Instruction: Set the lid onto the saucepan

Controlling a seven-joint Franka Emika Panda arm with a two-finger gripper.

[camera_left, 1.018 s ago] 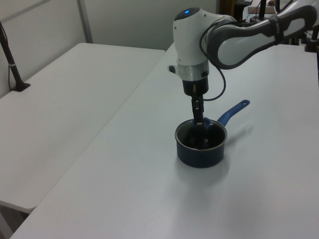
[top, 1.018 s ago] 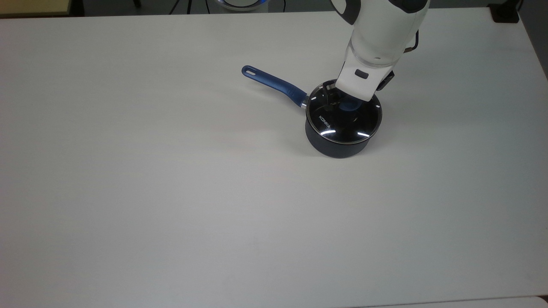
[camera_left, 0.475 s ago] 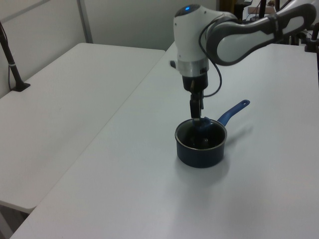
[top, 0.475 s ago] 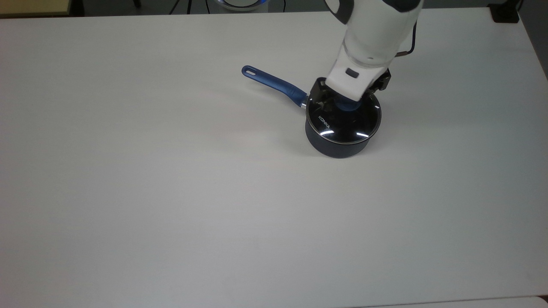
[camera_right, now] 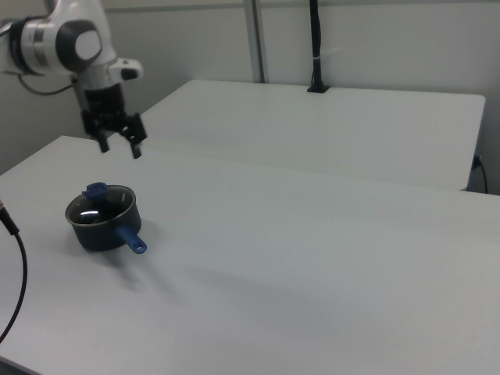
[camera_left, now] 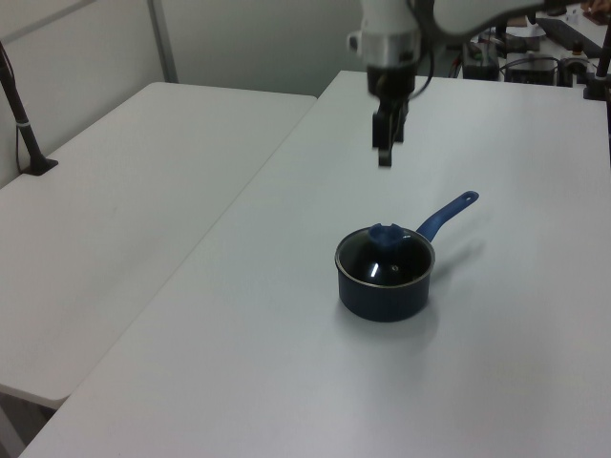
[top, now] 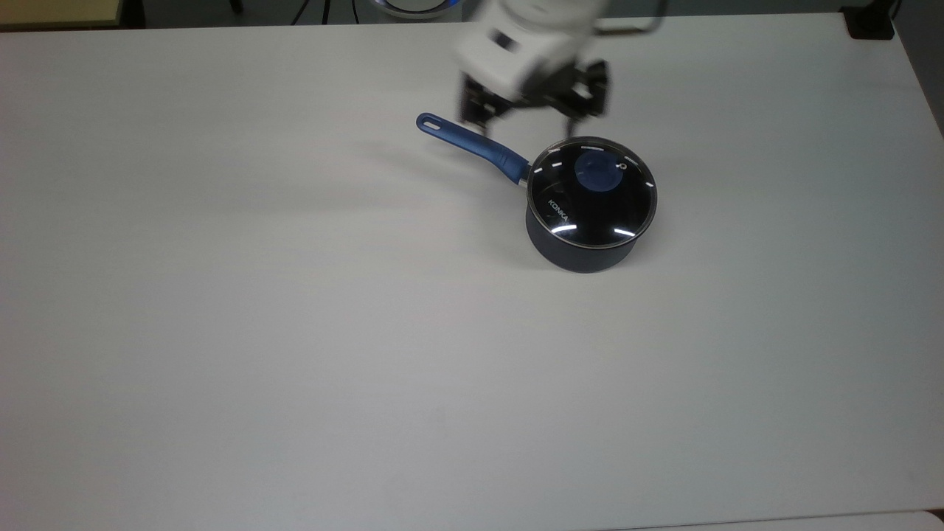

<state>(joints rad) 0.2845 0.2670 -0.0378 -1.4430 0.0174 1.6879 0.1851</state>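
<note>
In the top view we read the scene from the left: first the saucepan's [top: 582,228] long blue handle [top: 472,144], slim and matte, ending in a slotted hole and running from upper left down to the pan's wall, then the small, deep, dark round body itself on the white table [top: 221,332]. The lid [top: 592,193] sits flat on the pan's mouth, its thin metal rim matching the pan's edge all round, with clear glass showing the dark inside, white "KONKA" lettering, a small steam vent and a round blue knob [top: 597,174] at the centre. The end effector [top: 535,103] hangs empty above the table with its two dark fingers spread apart, gripping nothing. In the top view the lidded pan lies down and to the right of it, and the handle's long axis passes just beneath it; in the left view the end effector [camera_left: 385,143] is high and well apart from the knob [camera_left: 387,234]. In the right view it [camera_right: 117,142] floats above and beyond the pan [camera_right: 101,223]. We judge the placement done, leaving only the arm to clear away.
</note>
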